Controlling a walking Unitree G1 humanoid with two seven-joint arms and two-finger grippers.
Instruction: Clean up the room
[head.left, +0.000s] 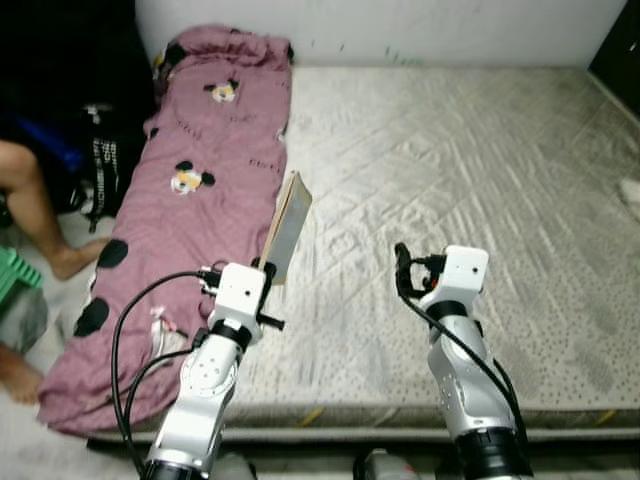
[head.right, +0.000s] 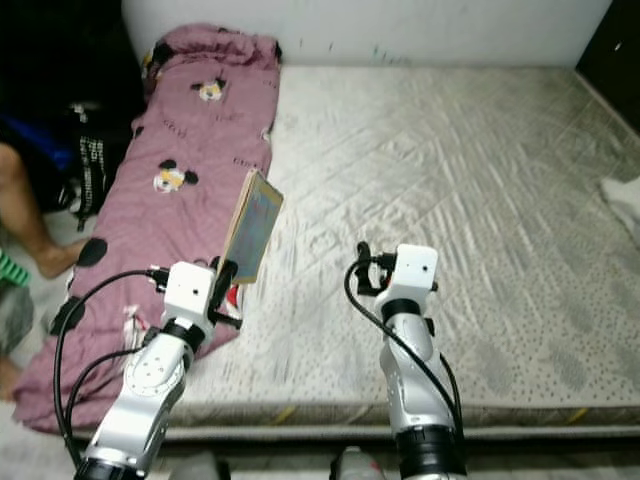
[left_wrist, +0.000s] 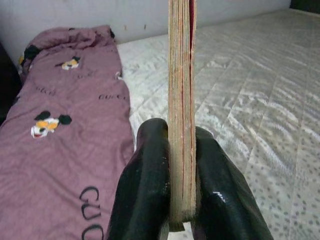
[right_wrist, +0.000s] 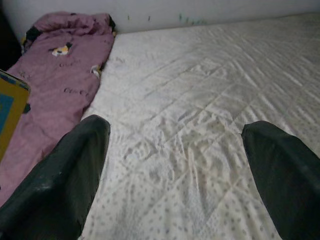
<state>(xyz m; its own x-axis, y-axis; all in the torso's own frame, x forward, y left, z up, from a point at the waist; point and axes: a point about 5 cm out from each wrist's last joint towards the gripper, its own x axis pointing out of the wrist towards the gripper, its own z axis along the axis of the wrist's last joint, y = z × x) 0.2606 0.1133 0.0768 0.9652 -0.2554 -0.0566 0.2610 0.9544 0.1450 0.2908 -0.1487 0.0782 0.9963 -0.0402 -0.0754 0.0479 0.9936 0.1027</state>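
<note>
The left gripper (left_wrist: 181, 200) pinches a thin book (head.left: 287, 226) upright, edge-on, above the mattress (head.left: 480, 160) near its front edge — just beside the pink quilt (head.left: 190, 190) along the left edge. The right gripper (right_wrist: 175, 170) hovers over bare mattress, fingers spread wide — holding nothing.

Two silver arms, lower frame: left arm (head.left: 200, 390), right arm (head.left: 470, 390). White boxy wrist housings, black joint rings, black looping cables (head.left: 125, 340) alongside. Glossy black rounded fingers (left_wrist: 145, 190); matte black fingers (right_wrist: 65, 185) on right.
</note>
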